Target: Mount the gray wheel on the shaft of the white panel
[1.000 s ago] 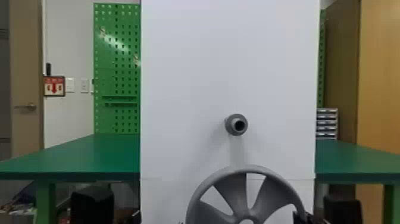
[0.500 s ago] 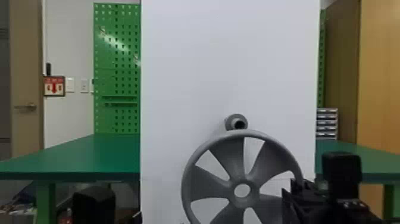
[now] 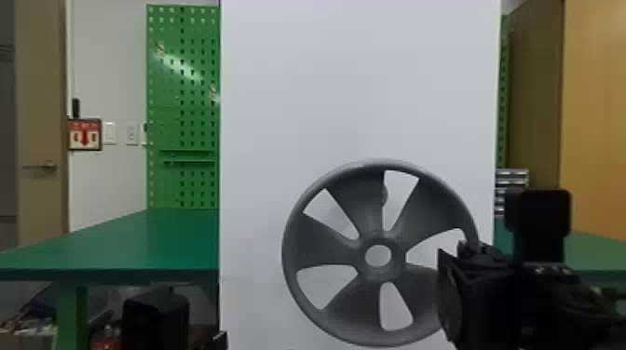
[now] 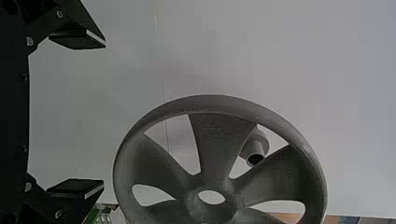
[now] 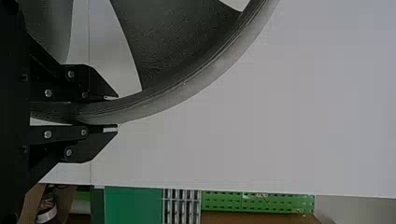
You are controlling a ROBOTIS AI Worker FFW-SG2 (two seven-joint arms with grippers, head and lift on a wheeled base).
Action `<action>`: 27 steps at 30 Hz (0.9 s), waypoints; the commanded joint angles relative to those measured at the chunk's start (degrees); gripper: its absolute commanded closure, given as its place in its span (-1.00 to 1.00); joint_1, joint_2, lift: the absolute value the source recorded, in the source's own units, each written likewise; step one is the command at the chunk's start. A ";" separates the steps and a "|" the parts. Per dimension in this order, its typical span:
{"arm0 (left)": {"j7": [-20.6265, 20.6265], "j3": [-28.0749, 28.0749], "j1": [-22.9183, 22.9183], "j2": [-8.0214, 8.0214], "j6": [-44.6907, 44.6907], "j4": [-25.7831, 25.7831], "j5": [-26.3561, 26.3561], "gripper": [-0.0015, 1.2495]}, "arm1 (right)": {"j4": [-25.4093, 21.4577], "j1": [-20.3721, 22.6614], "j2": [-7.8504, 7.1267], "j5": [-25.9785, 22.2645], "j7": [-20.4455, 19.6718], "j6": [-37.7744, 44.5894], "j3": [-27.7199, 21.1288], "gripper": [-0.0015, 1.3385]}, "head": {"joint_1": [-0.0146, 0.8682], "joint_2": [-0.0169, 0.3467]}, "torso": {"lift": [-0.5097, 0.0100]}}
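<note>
Evidently, alignment is in hand (wheel [image 3: 326, 245] pinched by the right jaws, left jaws spread); its hub [image 3: 397, 257] should be raised to the shaft [image 4: 255, 148] next.

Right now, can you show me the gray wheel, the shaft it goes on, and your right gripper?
Gray wheel [image 3: 398, 256]: head view, on the hub, beside its hole.
Shaft [image 4: 255, 148]: left wrist view, on its tube.
Right gripper [image 5: 110, 113]: right wrist view, midway between its fingertips, at the wheel's rim.

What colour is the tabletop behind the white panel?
Green; the tabletop shows best in the head view.
</note>
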 commanded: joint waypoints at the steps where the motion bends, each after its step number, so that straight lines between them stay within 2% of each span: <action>1: 0.31 -0.55 -0.52 0.10 0.43 0.02 0.00 -0.65 | -0.22 -2.15 -0.12 -1.83 -2.17 1.17 0.43 0.77 | -0.88 -0.69 | -1.00; 5: 0.58 -1.07 -0.87 0.27 0.78 0.02 0.00 -0.65 | -0.14 -3.91 -0.29 -3.23 -5.34 2.04 0.86 0.77 | -0.88 -0.69 | -1.00; 10: 0.93 -1.43 -1.22 0.36 1.13 0.02 0.00 -0.65 | 0.48 -5.49 -0.56 -4.11 -6.83 2.13 1.30 0.77 | -0.88 -0.69 | -1.00; 27: 1.28 -2.04 -2.10 0.80 1.39 0.02 0.09 -0.64 | 3.56 -8.48 -0.82 -6.48 -8.15 1.25 1.04 0.77 | -0.88 -0.69 | -1.00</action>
